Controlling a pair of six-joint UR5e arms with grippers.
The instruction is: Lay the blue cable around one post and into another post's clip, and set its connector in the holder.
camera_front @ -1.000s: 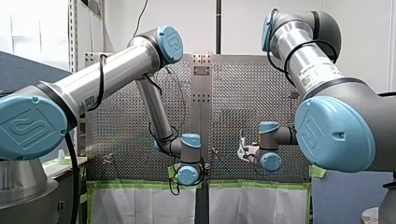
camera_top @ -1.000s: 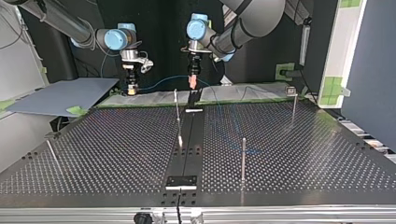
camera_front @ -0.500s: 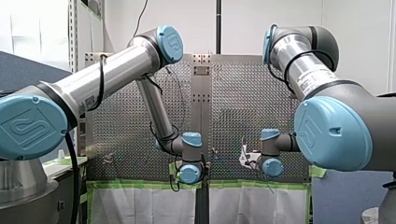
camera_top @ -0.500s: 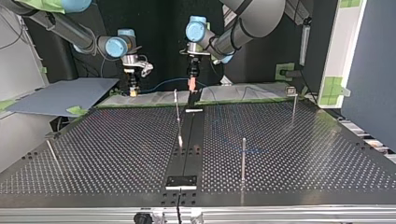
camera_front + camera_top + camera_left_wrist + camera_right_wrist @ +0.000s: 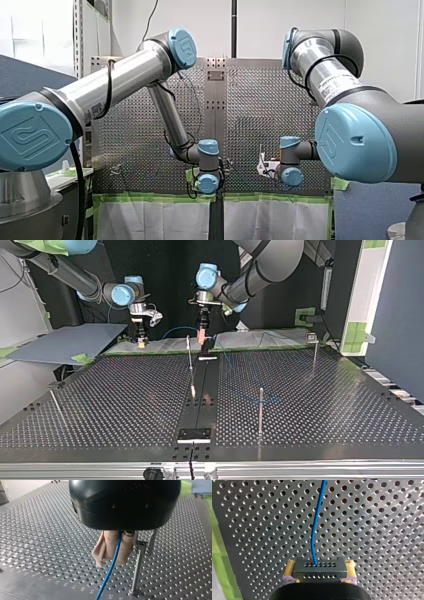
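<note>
Blue cable [image 5: 112,565] job; landmark is the thin post [image 5: 189,355] near the arm-side edge of the table [image 5: 125,390], read in the top view. Left of the post, well apart, is the robot's right gripper [image 5: 142,340]. Its yellow pads [image 5: 288,567] are clamped on the dark perforated connector [image 5: 320,569], with the cable leaving it straight ahead. The cable then spans behind the post, on the arms' side, with its long axis roughly crosswise. Just right of the post is the left gripper [image 5: 201,335], beige pads [image 5: 107,547] pinched on the cable. The cable drops out of them to the table and trails further right of the post. The left wrist view puts the post just beside those pads, not touching. The left gripper is clearly nearer, so the wrap likely falls to it. The cable is not yet round the post, and the connector is not set down anywhere.
</note>
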